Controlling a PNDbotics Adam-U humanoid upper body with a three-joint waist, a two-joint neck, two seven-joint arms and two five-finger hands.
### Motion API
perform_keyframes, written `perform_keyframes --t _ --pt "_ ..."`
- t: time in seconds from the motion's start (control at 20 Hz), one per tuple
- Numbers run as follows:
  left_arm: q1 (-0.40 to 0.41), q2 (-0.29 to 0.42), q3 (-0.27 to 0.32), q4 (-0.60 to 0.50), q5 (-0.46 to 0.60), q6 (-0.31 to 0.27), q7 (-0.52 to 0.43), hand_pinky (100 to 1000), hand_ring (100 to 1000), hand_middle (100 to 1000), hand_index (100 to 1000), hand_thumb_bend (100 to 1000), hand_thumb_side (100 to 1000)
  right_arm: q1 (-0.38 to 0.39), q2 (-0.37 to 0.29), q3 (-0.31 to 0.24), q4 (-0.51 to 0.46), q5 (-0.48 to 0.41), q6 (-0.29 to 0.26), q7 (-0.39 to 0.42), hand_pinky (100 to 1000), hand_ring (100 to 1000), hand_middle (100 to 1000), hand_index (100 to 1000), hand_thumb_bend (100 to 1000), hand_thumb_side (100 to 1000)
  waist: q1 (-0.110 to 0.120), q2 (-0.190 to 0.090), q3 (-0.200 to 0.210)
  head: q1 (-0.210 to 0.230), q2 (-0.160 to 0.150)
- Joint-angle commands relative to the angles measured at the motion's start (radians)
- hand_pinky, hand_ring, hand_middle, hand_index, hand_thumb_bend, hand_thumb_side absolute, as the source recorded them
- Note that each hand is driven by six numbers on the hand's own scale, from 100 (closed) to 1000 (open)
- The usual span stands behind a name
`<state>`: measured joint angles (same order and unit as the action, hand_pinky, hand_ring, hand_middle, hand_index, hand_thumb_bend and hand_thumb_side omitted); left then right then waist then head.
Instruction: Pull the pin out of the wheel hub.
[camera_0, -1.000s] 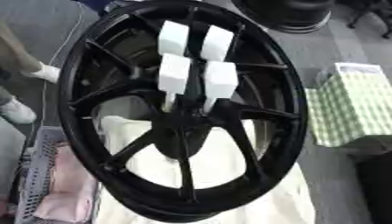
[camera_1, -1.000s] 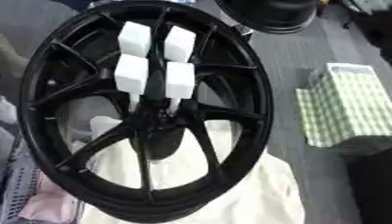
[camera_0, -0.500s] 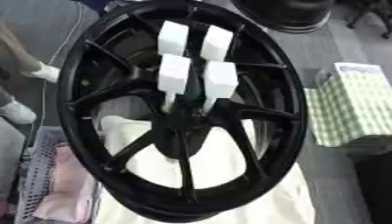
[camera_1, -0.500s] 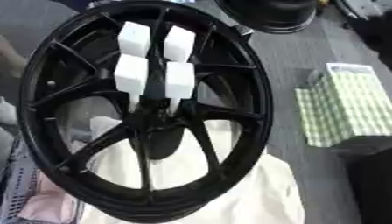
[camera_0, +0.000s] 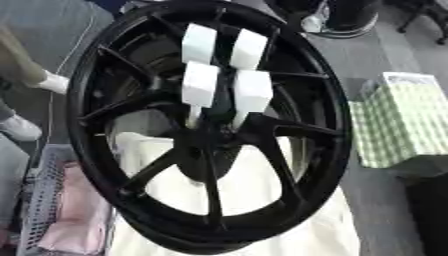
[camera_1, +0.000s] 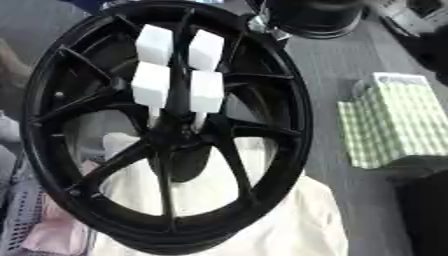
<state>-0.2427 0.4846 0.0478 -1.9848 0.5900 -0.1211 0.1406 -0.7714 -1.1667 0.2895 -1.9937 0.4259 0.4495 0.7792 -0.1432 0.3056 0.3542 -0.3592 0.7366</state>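
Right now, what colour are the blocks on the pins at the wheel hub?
White blocks, against the black wheel; clearest in the left eye view.

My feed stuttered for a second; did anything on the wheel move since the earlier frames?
Nothing visibly changed on the wheel. The black wheel stands as before, all four white blocks still stick out of its hub, and a gripper has come in at the top, by the rear wheel. The checked bag on the right and the pale cloth below have not shifted either.

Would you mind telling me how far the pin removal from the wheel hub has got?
Nothing looks done yet. Four white block-headed pins stand in the hub of the black wheel, which rests on a cream cloth. The gripper at the top is still clear of the pins, so nothing is in hand; the whole pull is left.
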Motion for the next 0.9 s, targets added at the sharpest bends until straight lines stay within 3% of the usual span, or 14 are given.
perform_keyframes --t 0.05,0.9 --pt "-0.008 0.026 0.008 -0.015 0.003 0.001 -0.002 783 634 621 792 133 693 0.003 -0.045 -0.007 -0.006 -0.018 0.117 0.128 888 948 864 833 359 100 0.007 -0.02 0.001 0.005 -0.011" --pt "-0.02 0.03 0.001 -0.015 0.001 0.003 -0.011 783 633 621 791 133 698 0.027 -0.052 -0.01 -0.006 -0.072 0.123 0.113 885 959 874 835 339 100 -0.001 0.0 0.005 0.013 -0.025"
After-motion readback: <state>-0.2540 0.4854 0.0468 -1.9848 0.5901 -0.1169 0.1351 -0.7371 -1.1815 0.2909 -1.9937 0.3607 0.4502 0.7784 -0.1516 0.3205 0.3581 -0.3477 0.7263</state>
